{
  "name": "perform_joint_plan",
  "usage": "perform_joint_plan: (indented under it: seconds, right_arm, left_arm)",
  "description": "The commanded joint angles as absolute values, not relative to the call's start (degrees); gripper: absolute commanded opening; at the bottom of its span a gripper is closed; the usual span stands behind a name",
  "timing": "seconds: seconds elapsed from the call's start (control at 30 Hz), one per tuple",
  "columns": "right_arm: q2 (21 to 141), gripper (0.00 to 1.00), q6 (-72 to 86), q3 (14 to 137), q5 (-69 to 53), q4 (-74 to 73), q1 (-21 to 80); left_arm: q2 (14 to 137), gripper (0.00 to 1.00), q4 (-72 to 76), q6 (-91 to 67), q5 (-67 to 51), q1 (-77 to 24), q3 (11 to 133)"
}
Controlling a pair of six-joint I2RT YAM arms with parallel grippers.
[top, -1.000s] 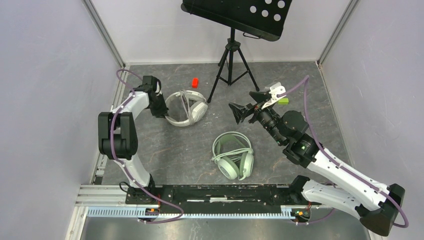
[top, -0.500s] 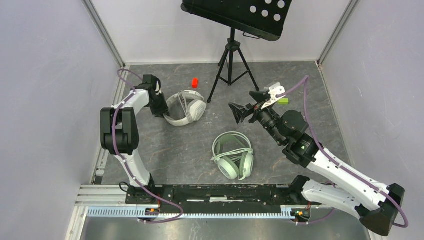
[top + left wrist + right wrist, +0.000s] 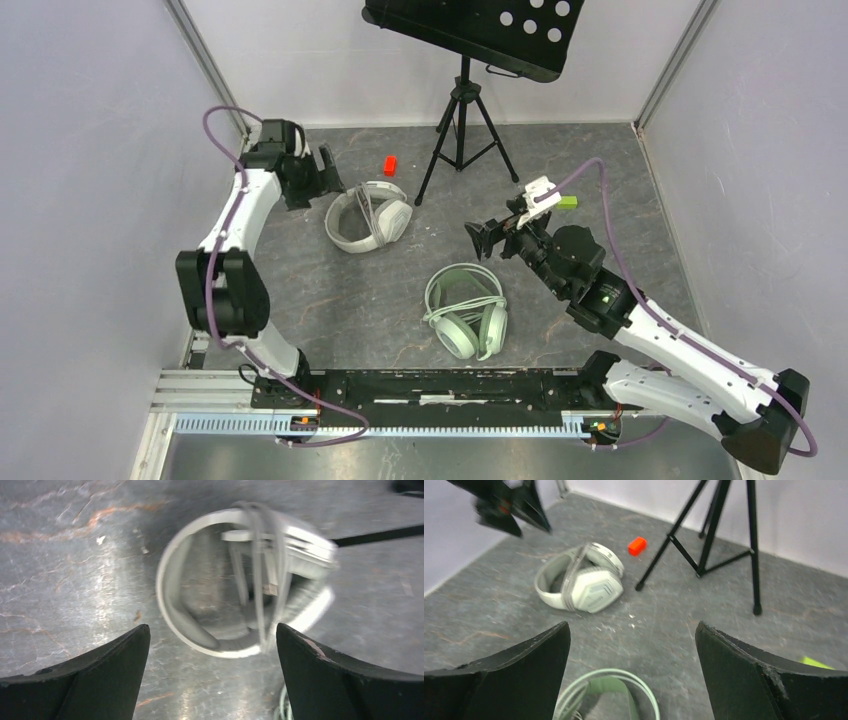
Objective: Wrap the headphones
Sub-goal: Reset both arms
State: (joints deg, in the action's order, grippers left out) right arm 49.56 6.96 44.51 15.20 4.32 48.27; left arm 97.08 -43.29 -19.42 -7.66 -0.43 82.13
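The white-grey headphones (image 3: 368,215) lie on the grey table (image 3: 330,300) at upper left of the top view, with cable looped around the folded band (the left wrist view is blurred, yet the loops show). The left gripper (image 3: 328,170) stands just up-left of them, jaws spread wide and holding nothing. The mint-green headphones (image 3: 466,310) lie flat at lower centre, well apart from the first set, and the right gripper (image 3: 482,233) hangs to their upper right, jaws wide and empty; a red block (image 3: 390,164) sits near the tripod stand (image 3: 462,120)
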Motion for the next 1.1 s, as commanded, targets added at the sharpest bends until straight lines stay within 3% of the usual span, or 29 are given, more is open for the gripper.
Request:
perform_joint_plan:
  seconds: [0.0,0.27,0.7,1.07]
  right_arm:
    - [47.9,0.98,7.0,45.5,23.9,-4.0,48.2]
    - [41.2,0.98,8.3,43.1,33.9,-7.2,48.2]
    - [27.6,0.98,13.4,40.1,39.0,-15.1,48.2]
    - [23.8,0.98,15.4,39.4,38.6,-15.9,48.2]
  left_arm:
    - [87.0,1.00,-42.3,-16.5,-17.8,-1.9,85.2]
    - [71.8,1.00,-39.2,-15.7,-21.7,-10.1,78.5]
    - [41.0,1.00,-19.3,-14.5,-17.6,-15.9,50.8]
    - [35.7,1.00,-17.3,-13.9,-17.2,-16.3,46.4]
